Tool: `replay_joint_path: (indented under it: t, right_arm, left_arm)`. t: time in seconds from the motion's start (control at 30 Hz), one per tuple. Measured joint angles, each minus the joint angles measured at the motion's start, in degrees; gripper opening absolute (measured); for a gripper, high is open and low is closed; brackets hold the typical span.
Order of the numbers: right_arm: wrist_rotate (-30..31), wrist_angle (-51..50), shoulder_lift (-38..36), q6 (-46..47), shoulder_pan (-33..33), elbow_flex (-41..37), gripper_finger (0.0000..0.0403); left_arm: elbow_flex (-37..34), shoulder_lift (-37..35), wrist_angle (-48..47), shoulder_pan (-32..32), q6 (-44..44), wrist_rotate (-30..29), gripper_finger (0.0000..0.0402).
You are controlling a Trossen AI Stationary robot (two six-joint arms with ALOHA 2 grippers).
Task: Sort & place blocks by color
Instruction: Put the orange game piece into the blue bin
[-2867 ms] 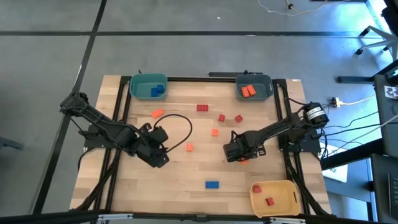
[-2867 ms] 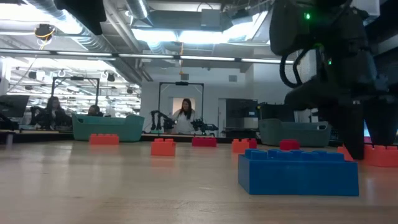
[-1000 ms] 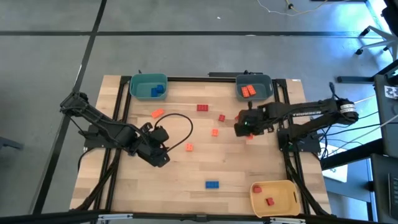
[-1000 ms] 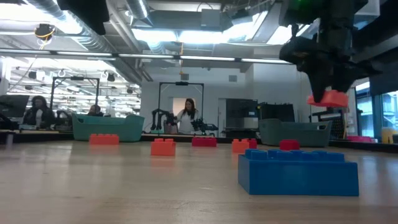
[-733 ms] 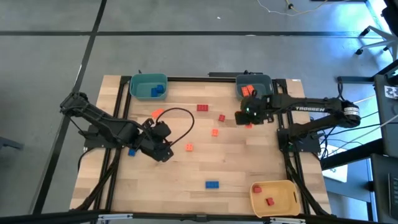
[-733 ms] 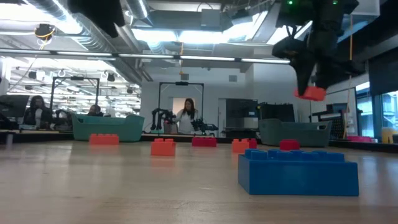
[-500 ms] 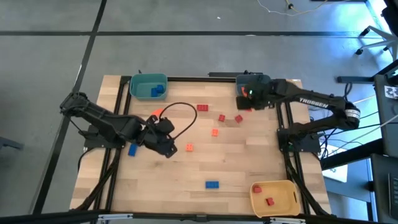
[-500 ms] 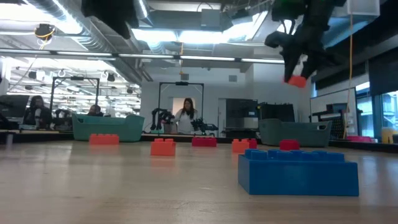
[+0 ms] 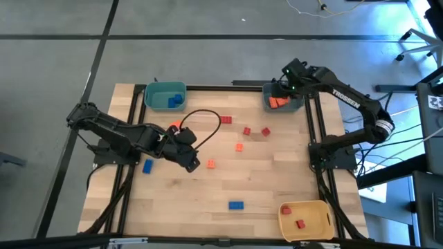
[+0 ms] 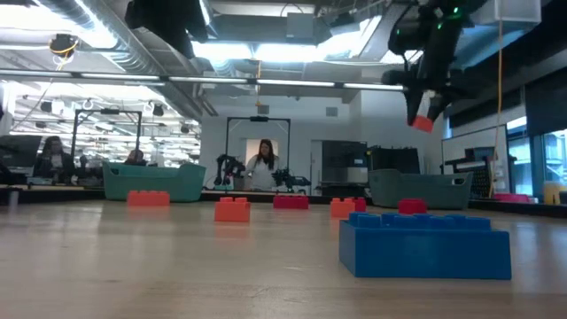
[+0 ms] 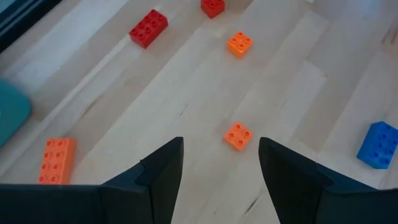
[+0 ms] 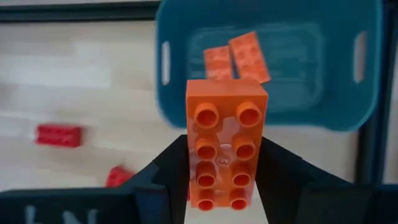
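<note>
Right gripper (image 12: 224, 180) clamps studded orange brick (image 12: 226, 144); left gripper (image 11: 221, 165) half open

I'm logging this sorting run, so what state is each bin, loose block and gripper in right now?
right gripper: shut on an orange block, held above the grey-blue bin.
left gripper: open, empty, over the table.
grey-blue bin: holds two orange blocks.
teal bin: holds blue blocks.
yellow bin: holds red blocks.
small orange block: loose on the table, ahead of the left gripper.
blue block: loose on the table.
</note>
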Motion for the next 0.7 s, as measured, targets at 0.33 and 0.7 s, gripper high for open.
replay_joint_path:
  t: [0.33,0.7]
  right_arm:
    - [-0.2,2.6,9.9,-9.6,-8.2,0.0,0.0144]
    - [0.0,5.7,20.8,-14.7,-13.8,0.0,0.0143]
  left_arm:
    - [0.0,0.0,0.0,0.0,-0.3,0.0,0.0203]
    - [0.0,0.0,0.0,0.0,-1.6,0.0,0.0203]
